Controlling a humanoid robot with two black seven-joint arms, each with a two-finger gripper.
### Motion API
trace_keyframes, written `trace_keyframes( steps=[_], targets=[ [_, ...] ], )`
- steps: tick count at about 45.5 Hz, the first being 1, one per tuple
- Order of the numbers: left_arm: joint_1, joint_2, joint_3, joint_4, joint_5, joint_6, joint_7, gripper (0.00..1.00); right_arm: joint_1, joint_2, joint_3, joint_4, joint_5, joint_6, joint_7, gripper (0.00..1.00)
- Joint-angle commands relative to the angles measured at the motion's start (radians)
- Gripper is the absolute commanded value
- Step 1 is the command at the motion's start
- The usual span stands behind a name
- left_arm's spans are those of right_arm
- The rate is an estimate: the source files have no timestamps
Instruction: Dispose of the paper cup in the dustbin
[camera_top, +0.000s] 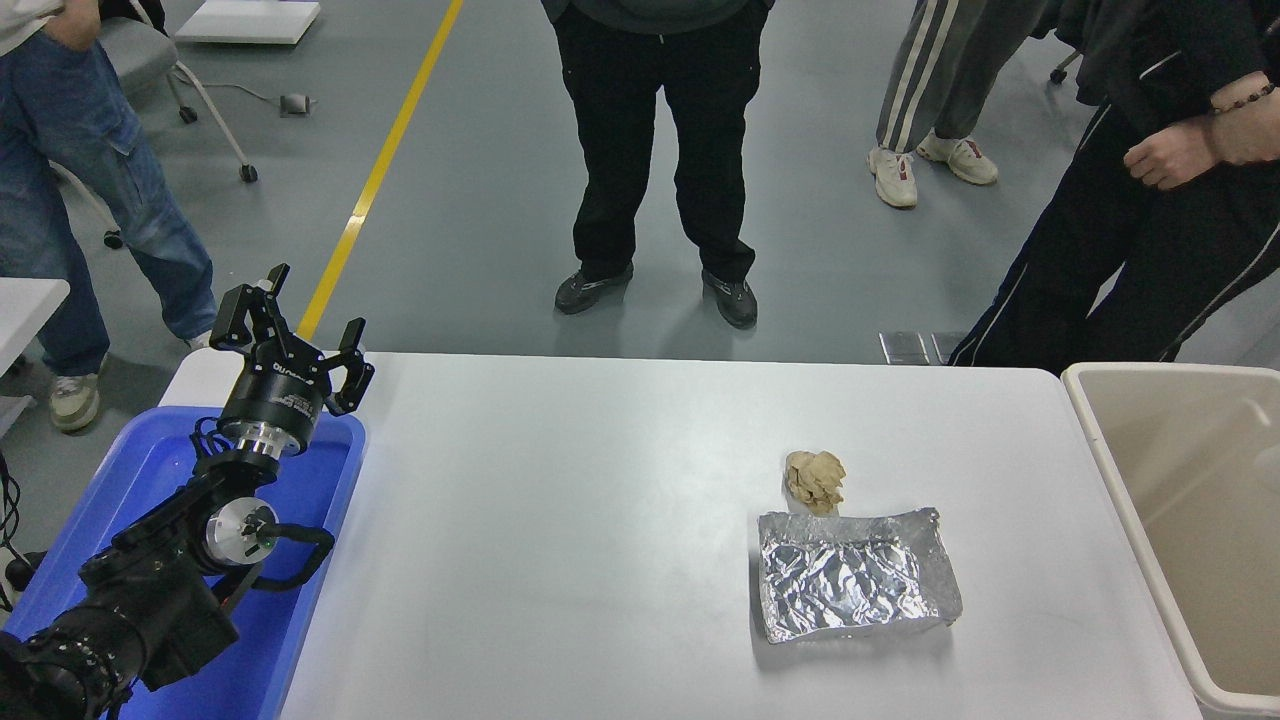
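The beige dustbin (1110, 470) stands at the table's right edge, partly cut off by the picture's edge; the part of its inside that shows holds the white paper cup. The paper cup is faintly visible at the right edge of the head view. My left gripper (293, 312) is open and empty, parked above the far end of a blue tub at the lower left. My right arm is out of view.
A crumpled tan paper ball (815, 479) and a flattened foil sheet (855, 575) lie right of centre on the white table (560, 520). The blue tub (310, 560) sits at the left edge. Several people stand beyond the far side; one forearm (1215, 140) hangs at the upper right.
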Motion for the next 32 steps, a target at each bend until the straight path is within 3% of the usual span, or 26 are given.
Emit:
trace_keyframes(
  steps=[1,9,10,16,18,25,32],
  targets=[
    [0.000,0.000,0.000,0.000,0.000,0.000,0.000,1.00,-0.042,0.037,0.002,-0.002,0.042,-0.024,-0.016,0.00],
    [0.000,0.000,0.000,0.000,0.000,0.000,0.000,1.00,-0.041,0.035,0.002,-0.004,0.042,-0.033,-0.016,0.00],
    [0.000,0.000,0.000,0.000,0.000,0.000,0.000,1.00,-0.041,0.034,0.002,-0.004,0.044,-0.043,-0.016,0.04],
    [0.000,0.000,0.001,0.000,0.000,0.000,0.000,1.00,-0.041,0.029,0.000,0.002,0.047,-0.125,-0.013,0.69],
    [0.000,0.000,0.000,0.000,0.000,0.000,0.000,1.00,-0.039,0.029,0.002,0.004,0.049,-0.148,-0.013,0.85],
    [0.000,0.000,0.000,0.000,0.000,0.000,0.000,1.00,-0.032,0.031,0.005,0.007,0.049,-0.185,-0.010,0.97],
    [0.000,0.000,0.000,0.000,0.000,0.000,0.000,1.00,0.010,0.028,0.005,0.010,0.050,-0.182,-0.010,0.98]
  ],
)
